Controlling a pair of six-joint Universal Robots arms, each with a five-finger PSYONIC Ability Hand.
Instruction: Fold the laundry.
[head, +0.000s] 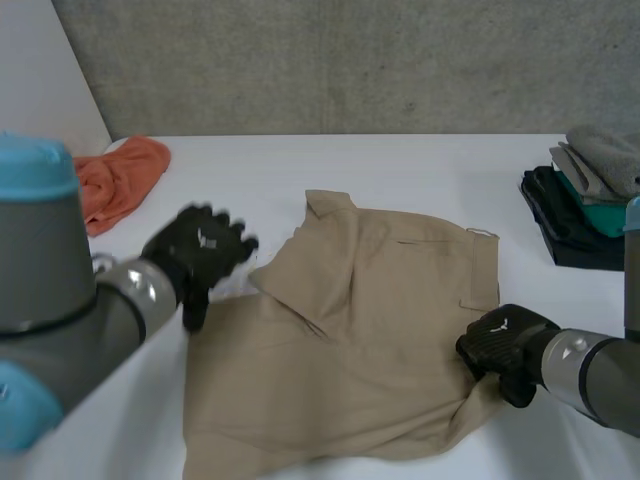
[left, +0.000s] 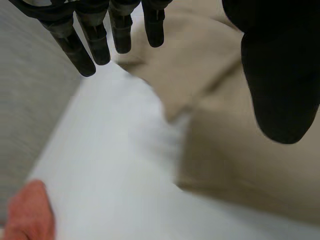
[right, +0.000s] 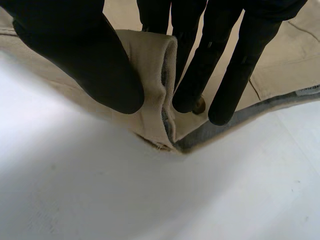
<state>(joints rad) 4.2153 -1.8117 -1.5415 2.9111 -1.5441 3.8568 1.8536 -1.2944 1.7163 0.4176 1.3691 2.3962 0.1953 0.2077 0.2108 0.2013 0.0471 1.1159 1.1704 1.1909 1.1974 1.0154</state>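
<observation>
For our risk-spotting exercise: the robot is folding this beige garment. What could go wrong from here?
The right hand pinches just an edge of the beige garment; it could slip free when lifted. The left hand is open, so a pull might drag the garment and spoil the fold.

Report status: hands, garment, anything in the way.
Left hand open beside beige fabric garment. Right hand pinching its edge. Orange cloth, folded stack well aside.

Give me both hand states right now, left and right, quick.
Left hand: open, holding nothing.
Right hand: shut on the beige garment, pinching its edge.
</observation>
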